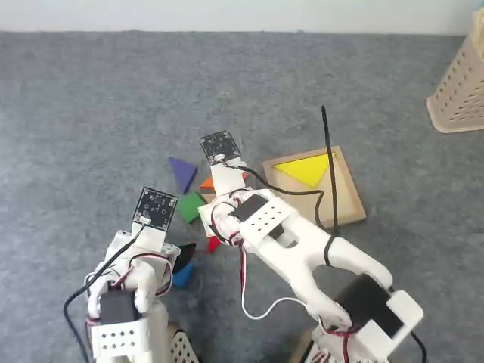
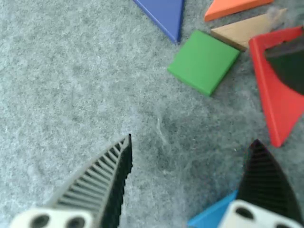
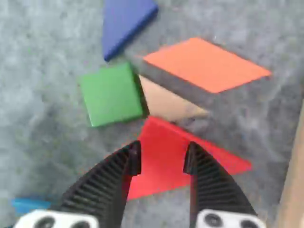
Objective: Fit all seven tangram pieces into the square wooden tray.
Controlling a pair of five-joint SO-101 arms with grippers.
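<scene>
The square wooden tray [image 1: 349, 198] holds a yellow triangle [image 1: 304, 169]. Left of it on the grey carpet lie a purple triangle [image 1: 181, 172], an orange parallelogram [image 3: 206, 64], a green square [image 3: 111, 94], a tan triangle [image 3: 166, 104], a red triangle [image 3: 161, 137] and a light blue piece [image 2: 213, 216]. My right gripper [image 3: 161, 159] is open, fingers apart just above the red triangle. My left gripper [image 2: 190, 161] is open over bare carpet, the green square [image 2: 204, 61] ahead of it, the red triangle [image 2: 278, 95] beside it and the light blue piece by one finger.
A cream perforated basket [image 1: 461, 83] stands at the far right edge. A black cable [image 1: 330, 166] rises across the tray. The right arm [image 1: 265, 219] reaches over the pieces from the front right. Open carpet stretches to the left and back.
</scene>
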